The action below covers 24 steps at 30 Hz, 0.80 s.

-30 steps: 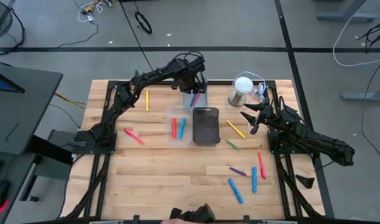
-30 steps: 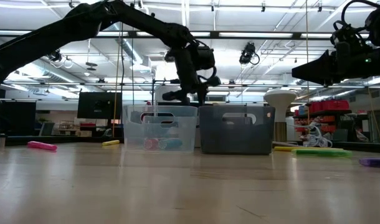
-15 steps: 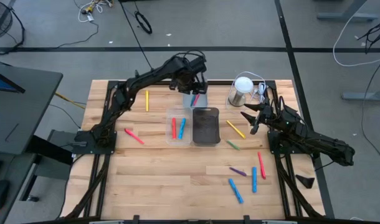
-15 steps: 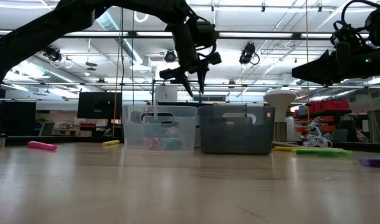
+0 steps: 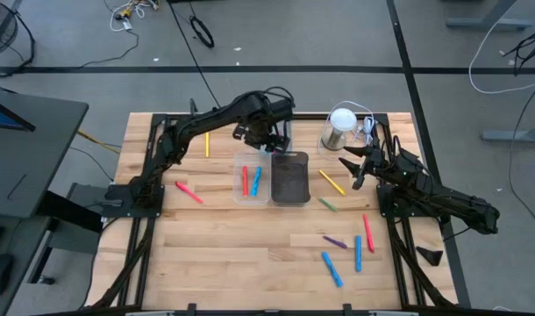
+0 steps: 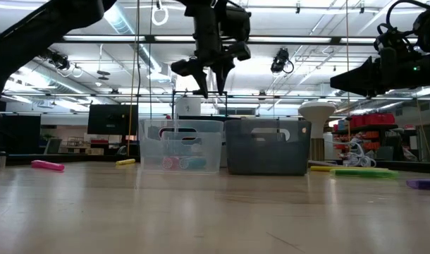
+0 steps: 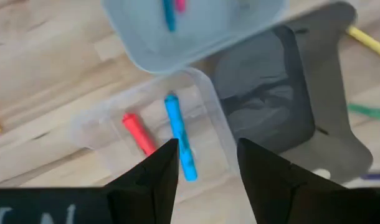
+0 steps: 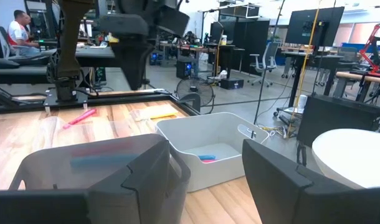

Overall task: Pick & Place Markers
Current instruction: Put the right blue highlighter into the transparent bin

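The left gripper [image 5: 266,139] hangs well above the wooden slatted surface [image 5: 215,254], over the far ends of the bins, its jaws parted with nothing between them; the low view shows it high above the bin rims, which gives it free room to swing out toward the loose markers. Below it, a clear plastic rectangular bin [image 5: 251,180] holds a red marker [image 5: 245,181] and a blue marker [image 5: 256,180] lying side by side, and a dark grey rectangular bin [image 5: 289,177] stands touching its side; the dark one is empty. A third pale bin [image 8: 209,152], beyond these two, holds a blue and a pink marker as well. The right gripper [image 5: 353,167] waits near a white-lidded metal cup [image 5: 339,128], jaws spread wide and empty, well above the table to the right of the dark bin. Loose markers lie scattered: a yellow one [image 5: 207,141] near the far left, a pink one [image 5: 189,191] to the left of the clear bin, a yellow one [image 5: 331,182] and a green one [image 5: 327,204] between the dark bin and the right arm, and a purple [image 5: 334,240], a red [image 5: 368,233] and two blue ones [image 5: 331,269] in the open near-right area. That area is the least crowded for a straight descent; the yellow and green pair sit close to the bin wall, which may cramp the jaws.
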Tool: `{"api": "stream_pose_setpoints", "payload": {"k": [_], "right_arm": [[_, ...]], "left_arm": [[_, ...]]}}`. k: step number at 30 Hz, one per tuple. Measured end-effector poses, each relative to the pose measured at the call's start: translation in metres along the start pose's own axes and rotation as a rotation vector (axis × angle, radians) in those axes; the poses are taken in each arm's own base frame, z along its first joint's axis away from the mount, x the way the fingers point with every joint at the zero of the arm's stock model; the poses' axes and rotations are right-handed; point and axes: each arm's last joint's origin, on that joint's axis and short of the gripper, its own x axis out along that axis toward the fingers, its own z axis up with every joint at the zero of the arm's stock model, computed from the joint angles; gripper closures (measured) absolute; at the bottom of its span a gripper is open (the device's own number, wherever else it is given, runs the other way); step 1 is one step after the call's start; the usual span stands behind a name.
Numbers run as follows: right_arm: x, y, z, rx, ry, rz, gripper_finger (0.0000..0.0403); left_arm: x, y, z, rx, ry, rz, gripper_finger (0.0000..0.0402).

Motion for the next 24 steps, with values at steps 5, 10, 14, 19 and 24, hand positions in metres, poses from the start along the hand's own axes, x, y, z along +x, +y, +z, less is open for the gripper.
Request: {"api": "stream_pose_setpoints", "payload": {"k": [5,10,14,19,24], "right_arm": [[0.0,0.0,0.0,0.0,0.0,0.0,0.0195],[0.0,0.0,0.0,0.0,0.0,0.0,0.0195],[0.0,0.0,0.0,0.0,0.0,0.0,0.0195],[0.0,0.0,0.0,0.0,0.0,0.001,0.0195],[0.0,0.0,0.0,0.0,-0.001,0.0,0.0195]], "left_arm": [[0.001,-0.017,-0.018,0.06,-0.012,0.006,0.0232],[0.002,-0.033,-0.039,0.133,-0.004,0.001,0.0232],[0.002,-0.04,-0.053,0.194,0.017,0.016,0.0232],[0.003,-0.049,-0.068,0.323,0.031,0.017,0.0232],[0.003,-0.06,-0.087,0.549,0.064,-0.014,0.0232]]}}
